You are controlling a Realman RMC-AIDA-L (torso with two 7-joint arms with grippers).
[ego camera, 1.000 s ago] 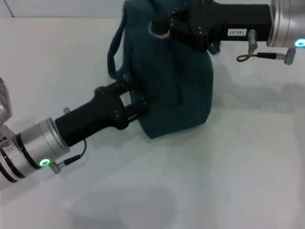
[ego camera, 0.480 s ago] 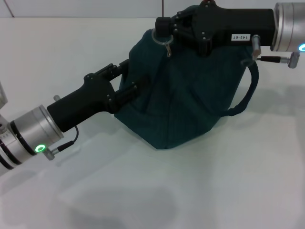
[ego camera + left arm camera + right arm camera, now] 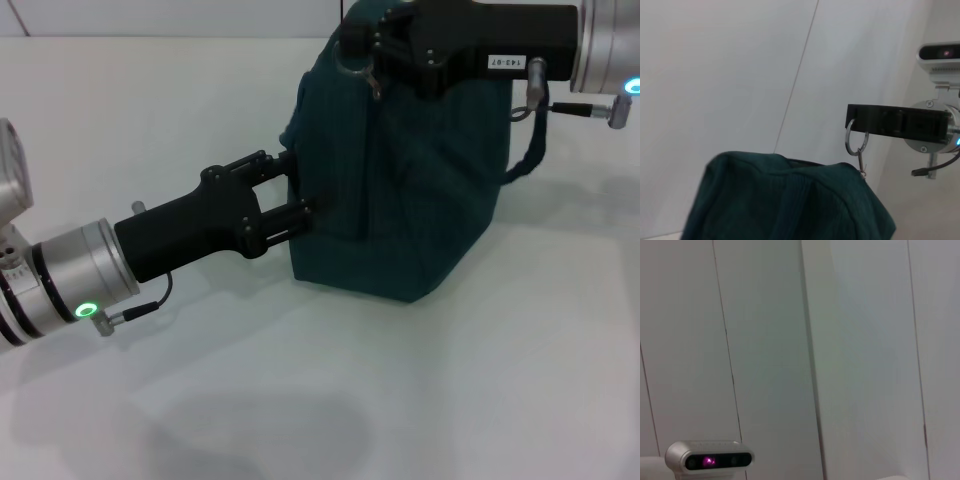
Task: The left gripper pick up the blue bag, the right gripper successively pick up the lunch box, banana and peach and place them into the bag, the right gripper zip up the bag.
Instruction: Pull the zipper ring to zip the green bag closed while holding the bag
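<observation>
Bag [image 3: 410, 180]: dark teal fabric, hanging from the right hand above the white table [image 3: 300, 400], towards the far side and a little to the right; its top looks closed.
Handle [image 3: 530, 150]: one loop hangs off the bag's right side.
Left hand [image 3: 300, 195]: reaches in from the lower left, its two fingers pressed into the bag's left wall and spread wide open there.
Right hand [image 3: 362, 50]: comes in from the upper right at the bag's top left corner, pinching the metal ring pull [image 3: 856, 141] of the zipper; in the left wrist view the ring hangs from its tip just above the bag's top edge.
Lunch box, banana, peach: none visible in any view.
</observation>
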